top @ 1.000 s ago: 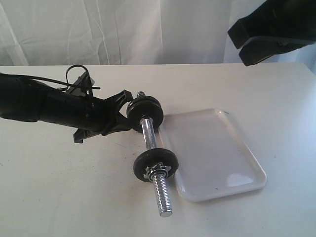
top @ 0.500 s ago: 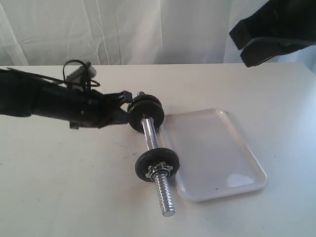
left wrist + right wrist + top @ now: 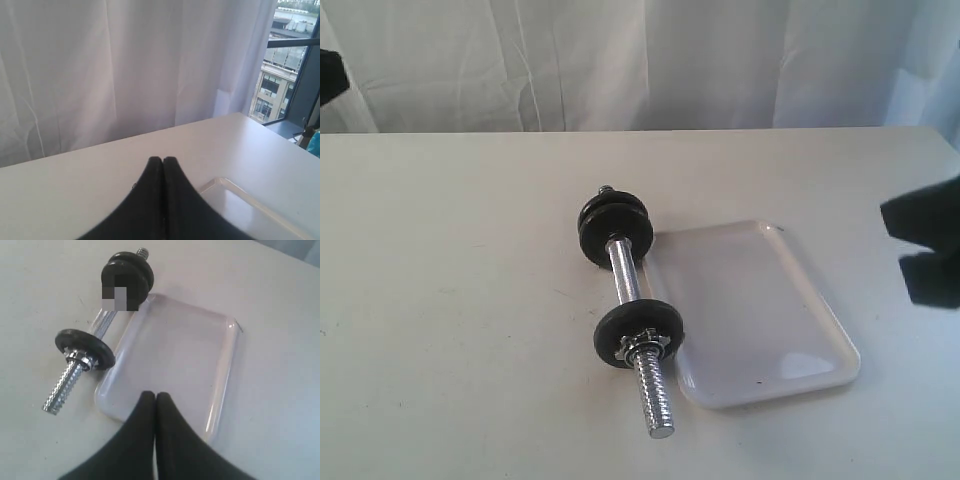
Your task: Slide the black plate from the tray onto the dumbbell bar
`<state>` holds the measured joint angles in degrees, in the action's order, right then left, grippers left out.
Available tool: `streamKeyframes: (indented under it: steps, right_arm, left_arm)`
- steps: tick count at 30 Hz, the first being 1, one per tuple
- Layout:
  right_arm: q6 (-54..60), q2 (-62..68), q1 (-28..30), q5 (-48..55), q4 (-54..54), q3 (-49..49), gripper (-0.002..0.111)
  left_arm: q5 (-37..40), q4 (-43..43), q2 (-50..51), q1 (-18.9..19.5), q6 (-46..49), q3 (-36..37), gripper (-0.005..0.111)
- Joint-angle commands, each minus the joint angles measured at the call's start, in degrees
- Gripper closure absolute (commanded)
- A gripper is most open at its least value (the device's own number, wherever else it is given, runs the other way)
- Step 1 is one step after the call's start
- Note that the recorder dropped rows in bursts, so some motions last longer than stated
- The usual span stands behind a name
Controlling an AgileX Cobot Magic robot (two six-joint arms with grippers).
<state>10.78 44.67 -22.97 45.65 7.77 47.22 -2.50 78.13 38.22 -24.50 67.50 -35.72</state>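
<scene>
Dumbbell bar (image 3: 625,280): laid just beside the tray (image 3: 760,310), along its long edge. Black plate (image 3: 612,210): carried on the bar end by the tray's far corner. Left gripper (image 3: 163,160) and right gripper (image 3: 155,395): jaws pressed together, nothing held, both clear of the tray.

The dumbbell bar (image 3: 622,275) lies flat on the table (image 3: 470,350), a chrome rod running slantwise from far to near, its coarse threaded near end sticking out bare. The black plate (image 3: 638,325), matte and round, stands on edge on the bar's nearer half, with the silver star nut (image 3: 646,346) against its near face. The glossy white tray (image 3: 750,300) lies flat alongside the bar, its rim just beside the plate.
</scene>
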Motion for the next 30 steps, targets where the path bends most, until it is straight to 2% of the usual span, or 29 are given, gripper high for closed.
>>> streamKeyframes:
  steps: [1, 5, 14, 17, 20, 22, 26, 30]
  right_arm:
    - [-0.57, -5.46, 0.21, 3.23, -0.49, -3.95, 0.108]
    - [-0.57, -7.41, 0.21, 7.25, -0.06, -4.02, 0.108]
    - [-0.57, -9.56, 0.21, 5.91, -1.03, -6.46, 0.108]
    - [-0.58, -13.27, 0.21, -4.27, -2.2, -11.99, 0.108]
    - [-1.8, -19.53, 0.21, -23.93, -2.2, -22.7, 0.108]
    - [-1.9, -24.49, 0.82, -30.86, -2.2, -29.4, 0.108]
    - [-3.58, -33.11, 5.23, -28.18, -2.2, -37.18, 0.108]
    - [-7.12, -40.02, 10.78, -22.06, -2.28, -39.94, 0.108]
  left_arm:
    - [-0.8, 0.36, -4.82, -0.2, 0.41, 3.02, 0.107]
    - [-0.53, 0.36, -5.7, -0.2, 0.41, 3.02, 0.107]
    - [-0.32, 0.36, -5.68, -0.2, 0.41, 3.02, 0.107]
    - [-0.98, 0.36, -5.68, -0.2, 0.41, 3.02, 0.107]
    - [-0.18, 0.36, -5.68, -0.2, 0.41, 3.02, 0.107]
    - [-0.53, 0.36, -5.68, -0.2, 0.41, 3.02, 0.107]
    - [-0.53, 0.36, -5.68, -0.2, 0.41, 3.02, 0.107]
    - [-0.63, 0.36, -5.68, -0.2, 0.41, 3.02, 0.107]
